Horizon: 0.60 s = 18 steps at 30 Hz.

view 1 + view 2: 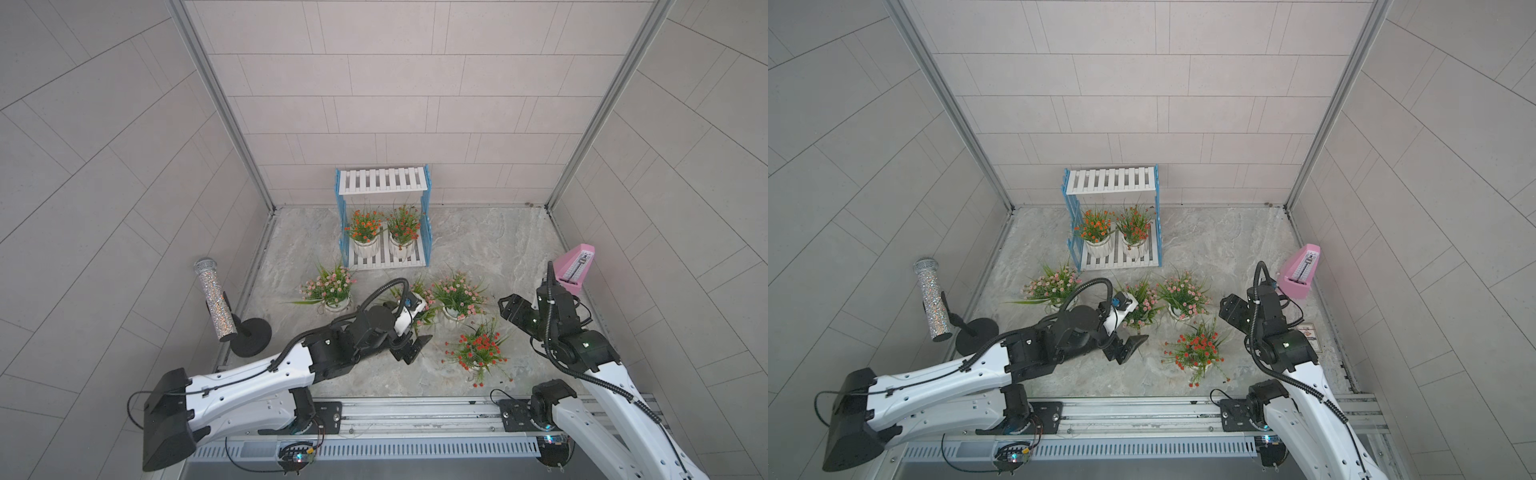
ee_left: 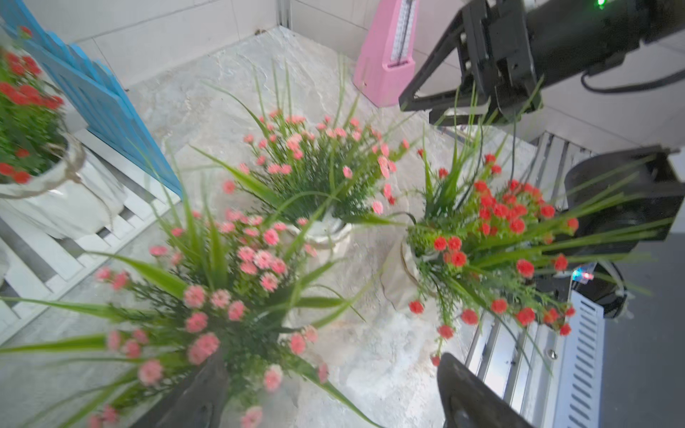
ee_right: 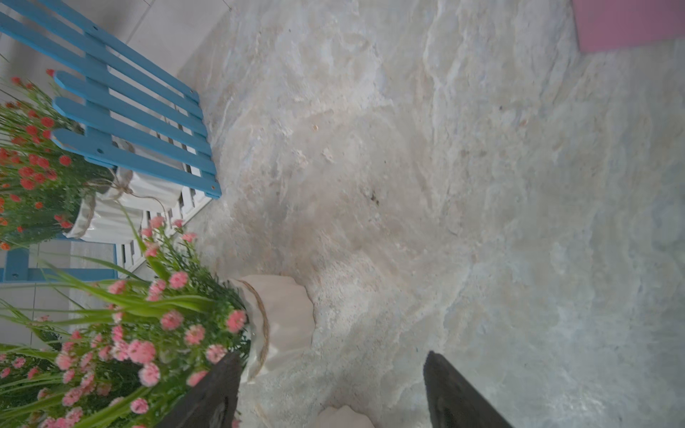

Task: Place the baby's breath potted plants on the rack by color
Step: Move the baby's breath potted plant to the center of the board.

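Left gripper (image 2: 331,361), jaws spread, hovered at middle pink plant (image 1: 1145,303), foliage against one finger. Right gripper (image 3: 331,355), jaws likewise spread, gripping nothing, sat just beside right pink plant (image 1: 459,293). Third pink plant (image 1: 328,286) stood apart on marble-look table (image 1: 490,249); lone red-orange plant (image 1: 480,348) nearest rail (image 1: 415,411). Two red-orange plants (image 1: 365,227) (image 1: 404,225) sat side by side on rack (image 1: 382,180) lower shelf. All six in white ribbed pots (image 3: 281,315) tied with twine, spiky green leaves fanning outward.

The worktop (image 1: 490,237) looks like matt, veined stone; the pots (image 1: 365,248) are glossy, ribbed white; the rack (image 1: 382,181) is painted wooden slats.
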{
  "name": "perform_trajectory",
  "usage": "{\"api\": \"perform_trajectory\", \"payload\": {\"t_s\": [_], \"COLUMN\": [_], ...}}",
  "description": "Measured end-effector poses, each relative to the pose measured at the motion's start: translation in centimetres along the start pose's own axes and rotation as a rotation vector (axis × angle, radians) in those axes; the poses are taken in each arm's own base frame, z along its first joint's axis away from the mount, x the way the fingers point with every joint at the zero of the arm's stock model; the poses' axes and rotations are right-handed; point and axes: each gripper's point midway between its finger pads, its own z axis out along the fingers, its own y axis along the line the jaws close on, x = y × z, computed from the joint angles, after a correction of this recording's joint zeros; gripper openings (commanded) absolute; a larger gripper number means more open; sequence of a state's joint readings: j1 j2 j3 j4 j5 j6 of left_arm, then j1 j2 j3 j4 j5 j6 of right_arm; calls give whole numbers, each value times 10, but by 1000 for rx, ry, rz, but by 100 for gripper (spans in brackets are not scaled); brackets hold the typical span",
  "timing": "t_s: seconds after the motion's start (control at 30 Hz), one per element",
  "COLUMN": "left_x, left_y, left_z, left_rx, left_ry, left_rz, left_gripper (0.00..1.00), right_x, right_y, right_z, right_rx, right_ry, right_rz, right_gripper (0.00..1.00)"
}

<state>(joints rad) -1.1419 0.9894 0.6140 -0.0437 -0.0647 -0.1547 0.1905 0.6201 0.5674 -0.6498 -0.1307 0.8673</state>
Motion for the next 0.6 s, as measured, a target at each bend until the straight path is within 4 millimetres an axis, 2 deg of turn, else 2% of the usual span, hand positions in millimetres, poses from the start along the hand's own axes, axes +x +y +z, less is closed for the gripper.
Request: {"api": "perform_trajectory", "payload": {"t_s": [0.13, 0.37, 0.6], "left_x": [28, 39, 58], "left_y": [-18, -43, -53], "left_z": [17, 47, 77], "left_rx": [-13, -6, 14], "left_ry": [4, -52, -85], "left_rz": [56, 95, 96], "left_gripper": [91, 91, 91], "right_x": [18, 37, 59], "right_y": [-12, -17, -21], "right_z": [1, 0, 5], "right_rx": [18, 25, 37], "right_ry": [49, 140, 245], "right_rz": [39, 80, 126], "right_gripper": [76, 70, 64]}}
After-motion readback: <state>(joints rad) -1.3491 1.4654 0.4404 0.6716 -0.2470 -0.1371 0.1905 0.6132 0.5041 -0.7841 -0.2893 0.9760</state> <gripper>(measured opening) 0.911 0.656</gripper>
